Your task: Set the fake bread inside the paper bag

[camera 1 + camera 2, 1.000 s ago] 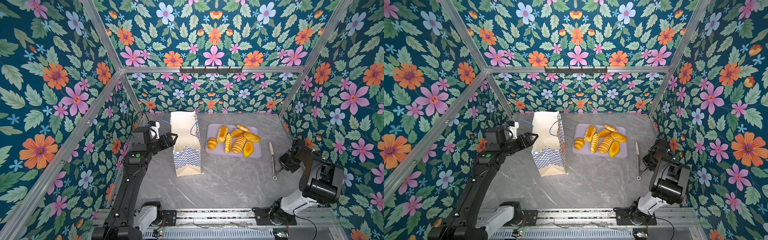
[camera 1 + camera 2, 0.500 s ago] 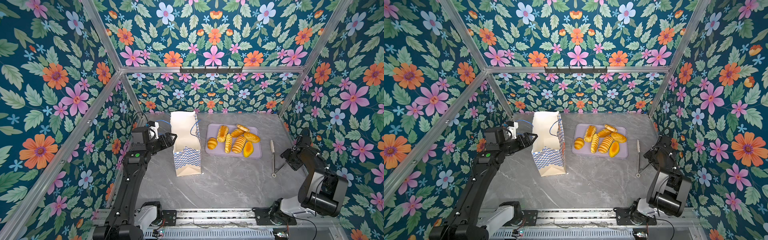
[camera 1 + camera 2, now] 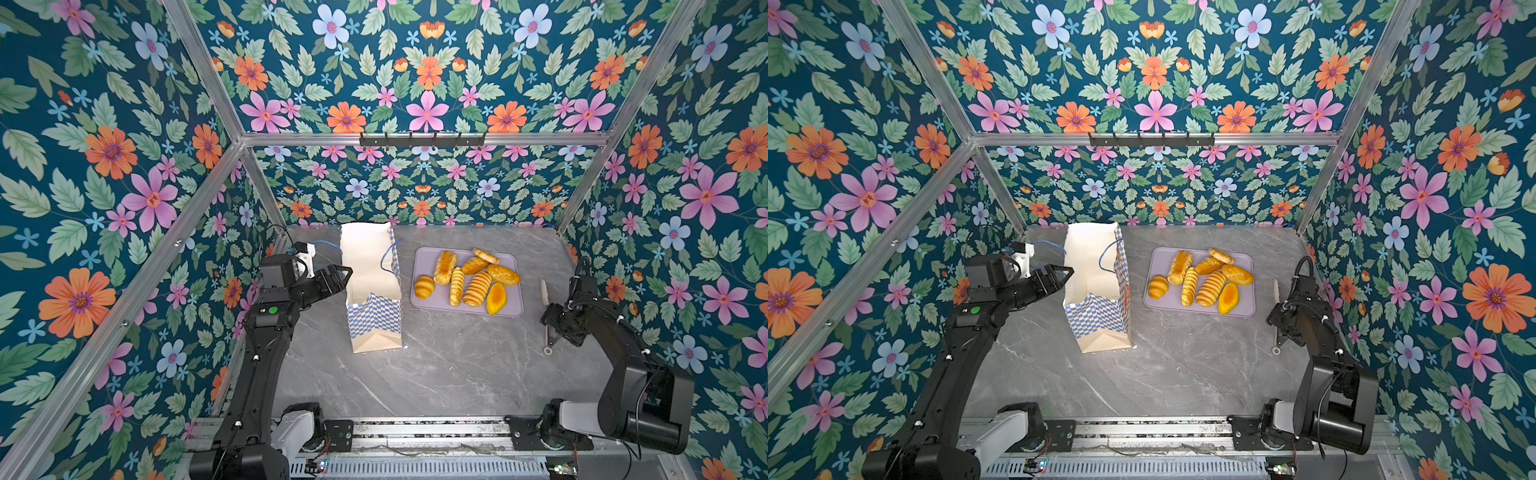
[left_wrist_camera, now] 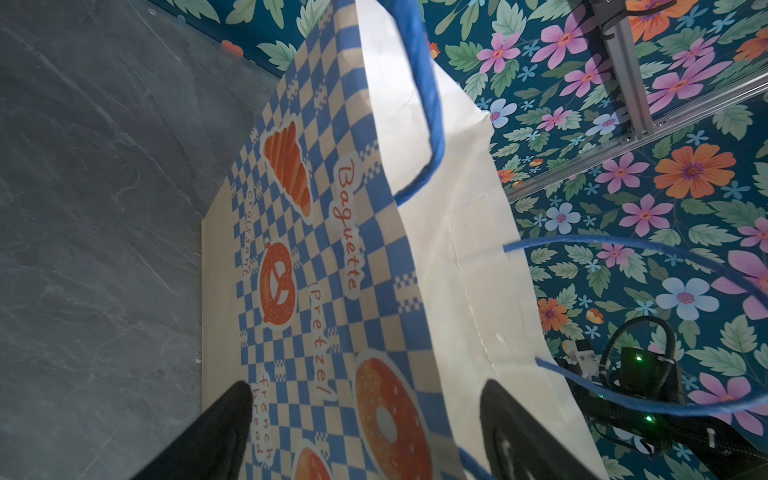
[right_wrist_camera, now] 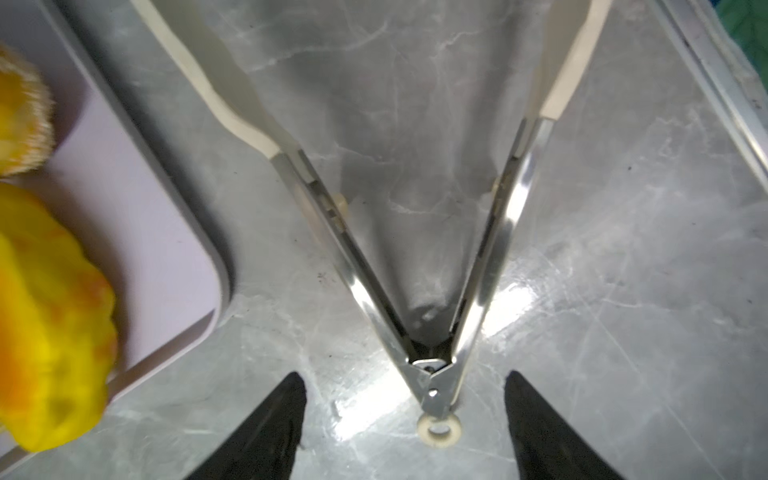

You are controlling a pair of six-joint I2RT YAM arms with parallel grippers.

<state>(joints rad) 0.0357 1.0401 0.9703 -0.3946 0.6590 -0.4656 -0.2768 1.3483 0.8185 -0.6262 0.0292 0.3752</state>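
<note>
The paper bag (image 3: 374,291) (image 3: 1096,291) stands upright and open-topped at the table's middle left in both top views. Several pieces of fake bread (image 3: 469,278) (image 3: 1204,278) lie on a lilac tray to its right. My left gripper (image 3: 343,276) (image 4: 365,399) is open at the bag's left rim, one finger (image 4: 232,415) over the printed outer face and the other across the rim. My right gripper (image 3: 552,330) (image 5: 405,399) is open just above the table. The hinge end of metal tongs (image 5: 432,374) lies between its fingers, untouched.
The lilac tray (image 3: 515,309) (image 5: 145,208) sits right of the bag, with a yellow bread piece (image 5: 41,332) at its near corner. The tongs (image 3: 547,340) lie spread in a V along the table's right side, close to the wall. Floral walls enclose the table.
My right gripper's jaws have opened and that arm has moved its gripper left, away from the right wall, over the tongs. The left arm, bag and bread have not moved.
</note>
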